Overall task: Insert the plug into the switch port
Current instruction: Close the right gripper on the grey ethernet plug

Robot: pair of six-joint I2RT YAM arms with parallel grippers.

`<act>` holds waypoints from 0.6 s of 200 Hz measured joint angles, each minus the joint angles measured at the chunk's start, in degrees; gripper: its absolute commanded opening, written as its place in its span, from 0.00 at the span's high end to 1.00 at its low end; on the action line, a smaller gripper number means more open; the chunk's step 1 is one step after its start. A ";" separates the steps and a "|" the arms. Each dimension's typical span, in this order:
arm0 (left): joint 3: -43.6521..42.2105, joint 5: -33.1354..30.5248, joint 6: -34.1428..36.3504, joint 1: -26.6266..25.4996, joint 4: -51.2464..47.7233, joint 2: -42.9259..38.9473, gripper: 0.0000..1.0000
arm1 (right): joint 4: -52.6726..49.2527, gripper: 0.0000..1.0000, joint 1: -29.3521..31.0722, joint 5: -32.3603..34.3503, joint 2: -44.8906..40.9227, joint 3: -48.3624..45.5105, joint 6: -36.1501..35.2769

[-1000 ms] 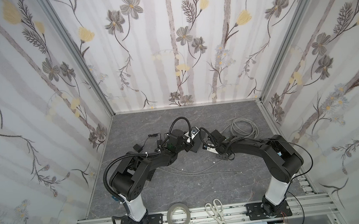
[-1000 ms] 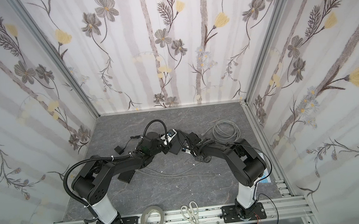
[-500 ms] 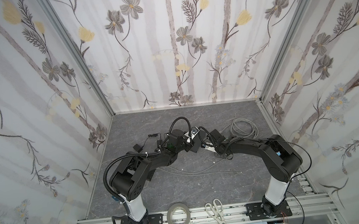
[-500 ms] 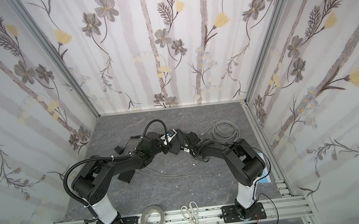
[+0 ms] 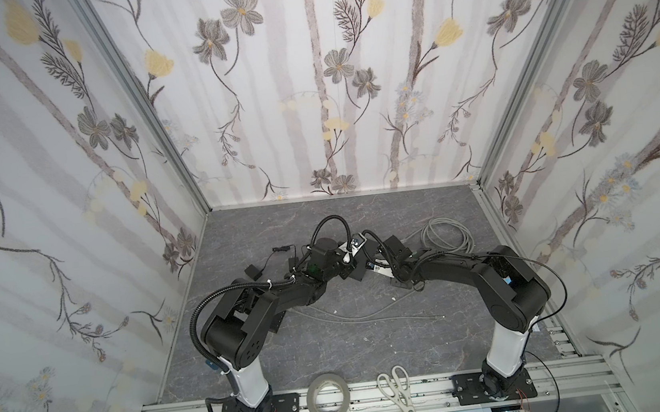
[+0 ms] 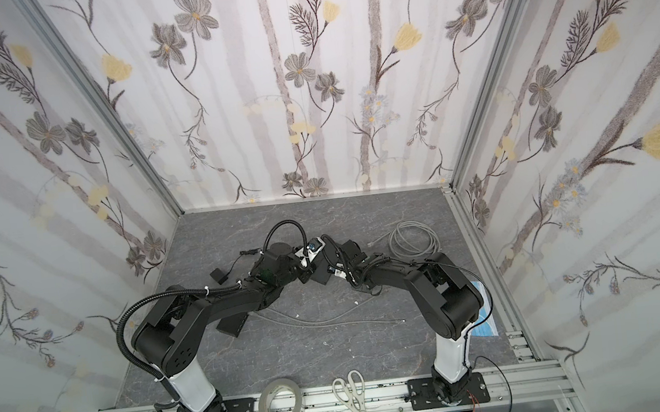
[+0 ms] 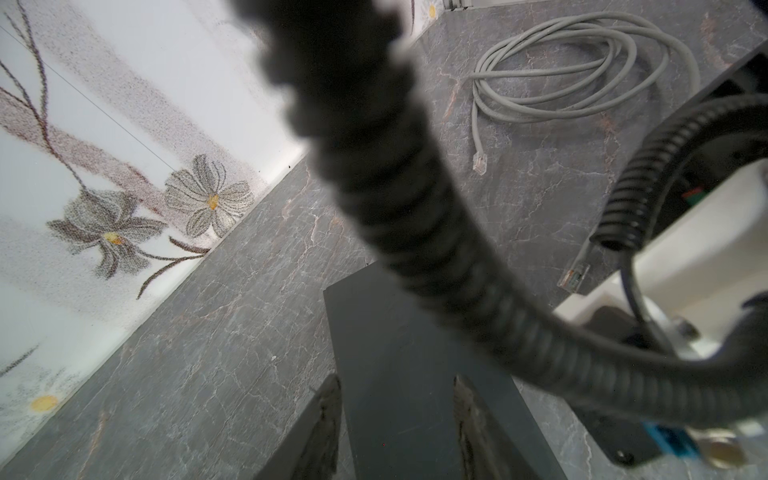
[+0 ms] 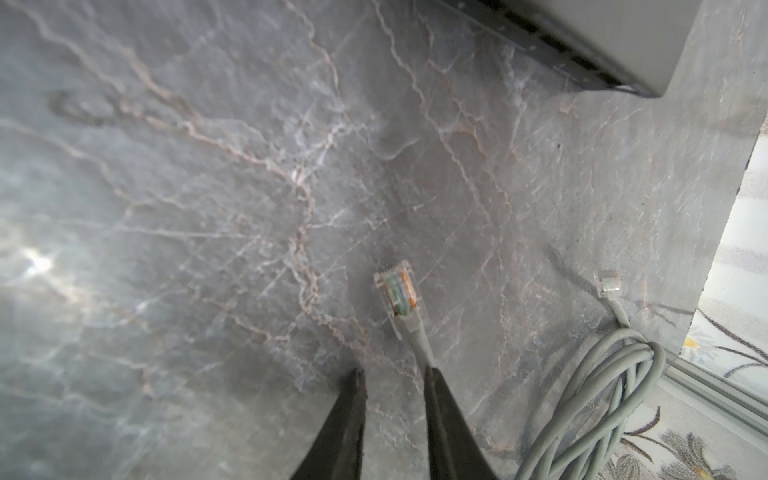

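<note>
RJ45 plug (image 8: 397,293): clear, at table (image 8: 166,208) surface just ahead of right pincer (image 8: 392,374) tips. Cannot tell whether it rests on table. Plug not in port; network switch (image 8: 602,37) port row stands apart from it. Grey cable (image 8: 419,340) runs from plug to inner face of 1 finger (image 8: 440,415). Right pincer: spread, gap visible, cable touching 1 side only. Left pincer (image 7: 397,382): spread over network switch body, not gripping it. Second plug (image 8: 609,282) and cable coil (image 8: 602,395) lie near wall.
</note>
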 measured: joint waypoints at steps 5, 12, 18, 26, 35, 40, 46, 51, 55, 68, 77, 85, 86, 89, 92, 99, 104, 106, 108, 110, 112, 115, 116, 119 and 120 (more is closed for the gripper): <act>0.00 0.00 0.00 0.00 0.00 0.00 0.55 | 0.20 0.72 0.04 0.17 0.02 0.00 0.02; 0.00 0.00 0.00 0.00 0.02 0.02 0.55 | 0.26 0.72 0.07 0.24 0.02 0.00 0.02; 0.00 0.00 0.00 0.00 0.02 0.04 0.55 | 0.33 0.72 0.11 0.35 0.02 0.00 0.02; 0.00 0.00 0.00 0.00 0.02 0.04 0.55 | 0.48 0.72 0.17 0.70 0.00 0.00 0.02; 0.00 0.00 0.00 0.00 0.02 0.04 0.55 | 0.61 0.72 0.24 1.07 -0.17 -0.07 0.02; 0.00 0.00 0.00 0.00 0.02 0.04 0.55 | 0.66 0.72 0.28 1.14 -0.37 -0.20 0.02; 0.00 0.00 0.00 0.00 0.02 0.04 0.55 | 0.66 0.72 0.35 1.42 -0.74 -0.37 0.02; 0.00 0.00 0.00 0.00 0.02 0.04 0.55 | 0.76 0.72 0.37 1.51 -1.16 -0.61 0.00; 0.00 -0.02 0.00 0.00 0.02 0.04 0.55 | 0.90 0.72 0.37 1.51 -1.46 -0.79 0.00; 0.00 -0.02 0.00 0.00 0.04 0.04 0.55 | 1.60 0.72 0.37 1.51 -2.51 -1.36 0.00; 0.00 -0.04 0.00 0.00 0.04 0.04 0.55 | 2.10 0.72 0.37 1.49 -3.02 -1.64 -0.02; 0.00 -0.04 0.00 0.00 0.04 0.04 0.55 | 2.56 0.72 0.37 1.46 -3.28 -1.79 -0.02; 0.00 -0.04 0.00 0.00 0.04 0.04 0.55 | 2.58 0.72 0.37 1.46 -3.30 -1.79 -0.02; 0.00 -0.04 0.00 0.00 0.04 0.04 0.55 | 2.75 0.72 0.37 1.44 -3.34 -1.84 -0.02; 0.00 -0.07 0.00 0.00 0.04 0.04 0.55 | 2.80 0.72 0.37 1.44 -3.34 -1.86 -0.02; 0.00 -0.11 0.00 0.00 0.04 0.07 0.55 | 2.97 0.72 0.37 1.42 -3.34 -1.88 -0.02; 0.00 -0.11 0.00 0.00 0.04 0.07 0.55 | 2.97 0.72 0.37 1.42 -3.32 -1.88 -0.02; 0.00 -0.11 0.00 0.00 0.04 0.07 0.55 | 2.97 0.72 0.37 1.42 -3.28 -1.88 -0.02; 0.00 -0.11 0.00 0.00 0.04 0.07 0.55 | 2.97 0.72 0.37 1.42 -3.21 -1.88 -0.02; 0.00 -0.11 0.00 0.00 0.04 0.07 0.55 | 2.97 0.72 0.37 1.42 -3.19 -1.88 -0.02; 0.00 -0.11 0.00 0.00 0.04 0.07 0.55 | 2.99 0.72 0.37 1.42 -3.15 -1.86 -0.02; 0.00 -0.11 0.00 0.00 0.04 0.07 0.55 | 2.99 0.72 0.37 1.40 -3.04 -1.81 -0.02; 0.00 -0.11 0.00 0.00 0.04 0.07 0.55 | 2.97 0.72 0.37 1.40 -2.97 -1.79 -0.02; 0.00 -0.13 0.00 0.00 0.04 0.07 0.55 | 2.97 0.73 0.37 1.40 -2.82 -1.73 -0.02; 0.00 -0.13 0.00 0.00 0.04 0.07 0.55 | 2.97 0.72 0.37 1.40 -2.78 -1.73 -0.02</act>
